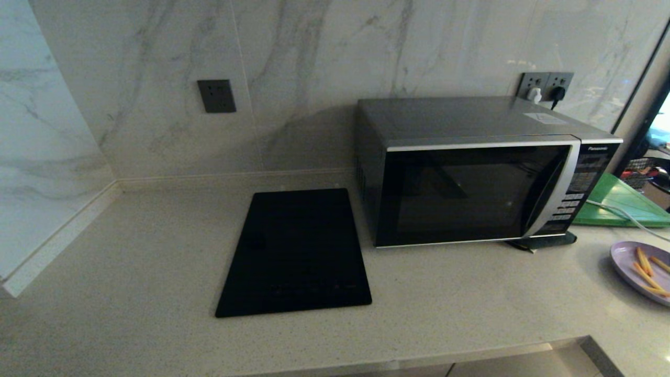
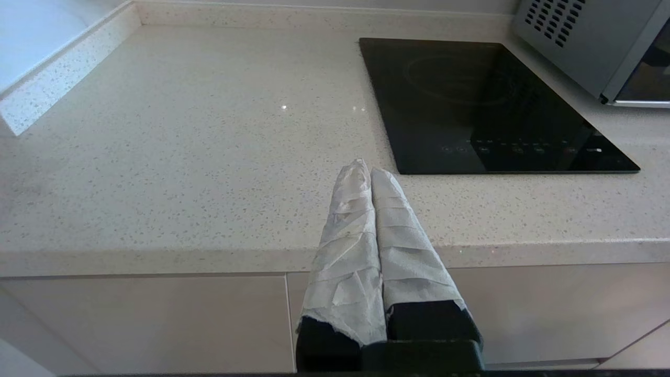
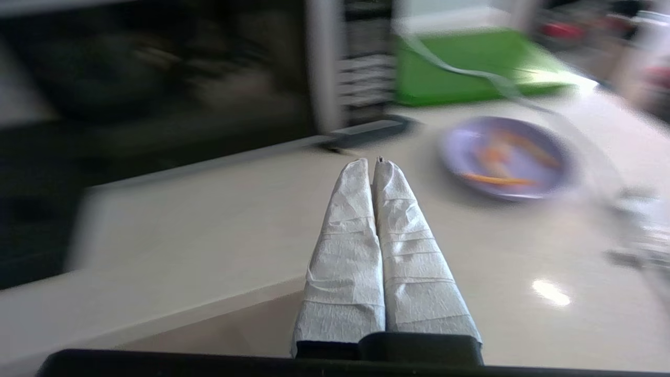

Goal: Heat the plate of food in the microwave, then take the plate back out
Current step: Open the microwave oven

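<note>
1. Since the microwave point(image 1: 473, 178) door was shut and the plate of food point(image 1: 643, 269) sat out on the countertop point(image 1: 131, 272), off the microwave's button-panel side and a bit in front of it, I'd say basically nothing was done yet.
2. The left gripper point(image 2: 366, 170) hung at the counter's front edge, on the far side of the black cooktop point(image 1: 296, 254) from the microwave, wrapped fingers pressed together and holding nothing. Looked parked to me.
3. The right gripper point(image 3: 372, 163) was low in front of the microwave's panel corner, fingers also closed tight and empty, with the plate just off to the side.
4. The green board point(image 1: 617, 204) and a white cable point(image 1: 620, 212) lay behind the plate, next to the microwave.
5. Left to do: open the door, plate in, heat it, plate out. So, everything.
</note>
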Available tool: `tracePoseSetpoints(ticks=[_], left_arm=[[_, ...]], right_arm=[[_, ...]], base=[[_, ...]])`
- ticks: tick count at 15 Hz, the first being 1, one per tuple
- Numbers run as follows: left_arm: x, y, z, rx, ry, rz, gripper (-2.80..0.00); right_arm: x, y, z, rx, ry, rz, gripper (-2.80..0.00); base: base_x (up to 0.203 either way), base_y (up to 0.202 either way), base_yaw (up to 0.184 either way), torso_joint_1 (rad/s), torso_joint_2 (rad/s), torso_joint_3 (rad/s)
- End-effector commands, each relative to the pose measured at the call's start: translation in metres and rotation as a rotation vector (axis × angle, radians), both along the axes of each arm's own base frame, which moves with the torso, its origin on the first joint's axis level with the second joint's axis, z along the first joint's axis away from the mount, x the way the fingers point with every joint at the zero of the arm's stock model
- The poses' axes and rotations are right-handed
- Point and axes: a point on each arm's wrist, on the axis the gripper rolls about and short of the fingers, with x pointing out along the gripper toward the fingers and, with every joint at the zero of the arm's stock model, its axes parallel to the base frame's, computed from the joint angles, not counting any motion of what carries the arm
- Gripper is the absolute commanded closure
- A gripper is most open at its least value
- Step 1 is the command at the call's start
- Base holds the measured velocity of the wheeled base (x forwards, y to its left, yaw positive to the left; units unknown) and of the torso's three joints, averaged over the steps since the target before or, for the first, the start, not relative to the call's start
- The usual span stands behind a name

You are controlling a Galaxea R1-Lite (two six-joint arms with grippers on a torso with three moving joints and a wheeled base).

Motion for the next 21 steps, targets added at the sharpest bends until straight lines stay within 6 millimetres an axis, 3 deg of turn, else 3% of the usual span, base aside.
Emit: tracePoseSetpoints(ticks=[1, 5, 7, 10, 12, 18, 21], left_arm=[[0.0, 0.0, 0.0, 0.0, 0.001, 0.001, 0.0], [0.0, 0.0, 0.0, 0.0, 0.001, 0.001, 0.0], [0.0, 0.0, 0.0, 0.0, 0.0, 0.001, 0.0], [0.0, 0.0, 0.0, 0.0, 0.001, 0.002, 0.0], [0.0, 0.0, 0.0, 0.0, 0.0, 0.001, 0.0], [0.0, 0.0, 0.0, 0.0, 0.001, 0.001, 0.0], [0.0, 0.0, 0.0, 0.0, 0.0, 0.001, 0.0]], right_arm=[[0.061, -0.002, 0.025, -0.029, 0.17, -0.059, 0.0], [0.125, -0.005, 0.054, -0.05, 0.22, -0.096, 0.0], [0.141, -0.006, 0.054, -0.065, 0.236, -0.161, 0.0], [0.137, -0.011, 0.05, -0.146, 0.273, -0.41, 0.0], [0.133, -0.014, 0.036, -0.2, 0.325, -0.551, 0.0], [0.137, -0.013, 0.009, -0.182, 0.261, -0.565, 0.0], [0.155, -0.007, -0.001, -0.171, 0.299, -0.522, 0.0]], base=[[0.0, 0.0, 0.0, 0.0, 0.0, 0.0], [0.0, 0.0, 0.0, 0.0, 0.0, 0.0], [0.0, 0.0, 0.0, 0.0, 0.0, 0.0], [0.0, 0.0, 0.0, 0.0, 0.0, 0.0], [0.0, 0.0, 0.0, 0.0, 0.0, 0.0], [0.0, 0.0, 0.0, 0.0, 0.0, 0.0], [0.0, 0.0, 0.0, 0.0, 0.0, 0.0]])
